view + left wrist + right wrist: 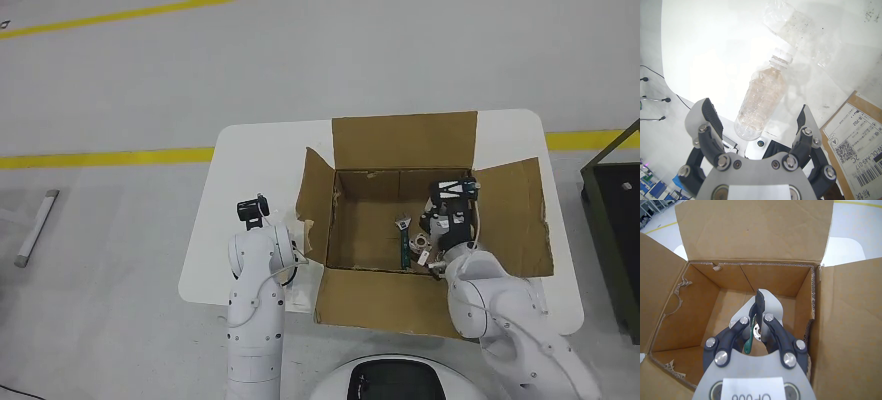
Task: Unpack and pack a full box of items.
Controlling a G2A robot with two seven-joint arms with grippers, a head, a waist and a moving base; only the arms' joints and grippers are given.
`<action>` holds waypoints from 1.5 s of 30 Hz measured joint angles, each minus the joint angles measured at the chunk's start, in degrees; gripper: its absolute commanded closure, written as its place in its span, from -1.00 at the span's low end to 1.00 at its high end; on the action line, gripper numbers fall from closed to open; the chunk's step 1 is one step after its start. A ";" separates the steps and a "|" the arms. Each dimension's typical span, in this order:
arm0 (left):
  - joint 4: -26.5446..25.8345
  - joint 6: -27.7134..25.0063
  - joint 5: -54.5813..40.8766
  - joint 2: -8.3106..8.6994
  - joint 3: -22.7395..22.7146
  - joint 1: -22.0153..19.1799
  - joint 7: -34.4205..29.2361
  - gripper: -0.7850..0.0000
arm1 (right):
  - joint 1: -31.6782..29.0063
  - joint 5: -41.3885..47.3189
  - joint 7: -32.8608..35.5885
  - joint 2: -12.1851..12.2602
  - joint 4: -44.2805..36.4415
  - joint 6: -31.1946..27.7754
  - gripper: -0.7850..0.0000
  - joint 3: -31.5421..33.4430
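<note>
An open cardboard box stands on the white table. My right gripper hangs shut inside the box, above a green-handled wrench and a metal flange on the floor; nothing shows between its fingers. From above, the wrench lies near the box's middle, with the right gripper to its right. My left gripper is open over the table beside the box, just above a clear plastic bottle with a white cap that lies on its side. The left gripper sits left of the box.
A crumpled clear plastic bag lies on the table beyond the bottle's cap. A box flap with a shipping label juts in beside the left gripper. All the box flaps are spread outward. A dark cart stands right of the table.
</note>
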 measured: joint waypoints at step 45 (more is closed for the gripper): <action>0.00 0.00 0.00 0.00 0.00 0.00 0.00 -1.00 | 24.83 -5.58 31.09 -5.07 30.55 1.84 1.00 -9.23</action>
